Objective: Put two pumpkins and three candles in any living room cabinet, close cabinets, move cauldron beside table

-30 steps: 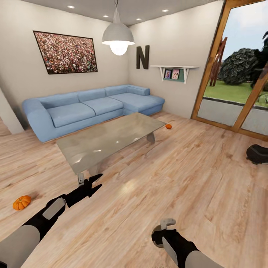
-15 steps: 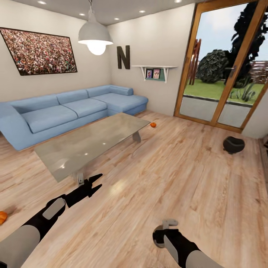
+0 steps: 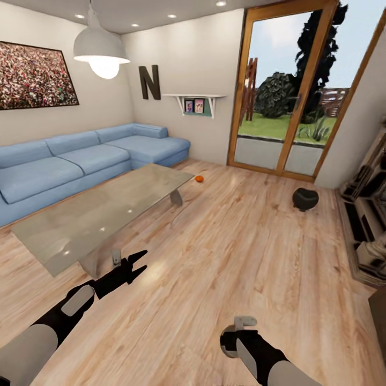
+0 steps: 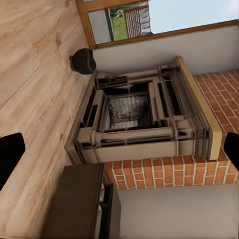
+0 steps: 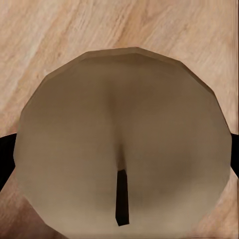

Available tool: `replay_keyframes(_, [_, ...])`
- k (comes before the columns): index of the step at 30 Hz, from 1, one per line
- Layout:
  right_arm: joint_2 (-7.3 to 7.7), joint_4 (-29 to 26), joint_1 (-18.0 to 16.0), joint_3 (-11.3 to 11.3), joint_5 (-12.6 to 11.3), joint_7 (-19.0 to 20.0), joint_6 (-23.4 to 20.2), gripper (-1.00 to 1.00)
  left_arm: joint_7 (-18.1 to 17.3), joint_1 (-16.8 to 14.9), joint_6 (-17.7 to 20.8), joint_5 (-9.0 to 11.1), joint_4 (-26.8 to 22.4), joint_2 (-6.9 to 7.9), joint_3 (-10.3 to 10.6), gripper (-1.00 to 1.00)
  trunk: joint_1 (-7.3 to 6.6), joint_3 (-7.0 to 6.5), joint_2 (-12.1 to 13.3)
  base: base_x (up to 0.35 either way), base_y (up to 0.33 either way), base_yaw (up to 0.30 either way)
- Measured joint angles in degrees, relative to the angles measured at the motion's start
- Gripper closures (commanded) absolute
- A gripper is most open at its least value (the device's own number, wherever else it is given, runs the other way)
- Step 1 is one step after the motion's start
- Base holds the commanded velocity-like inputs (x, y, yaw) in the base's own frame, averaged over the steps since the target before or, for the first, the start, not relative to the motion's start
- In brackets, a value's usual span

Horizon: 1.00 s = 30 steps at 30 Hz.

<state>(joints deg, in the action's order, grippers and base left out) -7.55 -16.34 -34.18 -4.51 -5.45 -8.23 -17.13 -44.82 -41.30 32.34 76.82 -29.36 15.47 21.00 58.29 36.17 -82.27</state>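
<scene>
While the right gripper [image 5: 119,149] pinches a candle [image 5: 124,139] | left gripper [image 3: 138,262] spread, empty | pumpkin [image 3: 199,179] and cauldron [image 3: 305,199] far ahead of it.

Grey forearms, black wrists, black pointed fingers [image 3: 140,255] (grey plate on each wrist).

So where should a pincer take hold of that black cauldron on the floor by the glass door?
Probably at the rim, coming from above. The cauldron stands upright on the wood floor with its mouth up; its belly looks too wide and round for a pincer, while the narrower flared rim offers an edge to pinch, one finger inside and one outside.
</scene>
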Motion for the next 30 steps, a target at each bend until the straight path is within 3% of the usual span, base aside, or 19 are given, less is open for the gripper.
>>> replay_keyframes(30, [-0.18,0.0,0.0,0.3,-0.2,0.0,-0.4,1.0,0.0,0.0,-0.1,0.0,0.0,0.0,0.0,-1.0,0.0,1.43,0.0,0.0,0.0,-0.246])
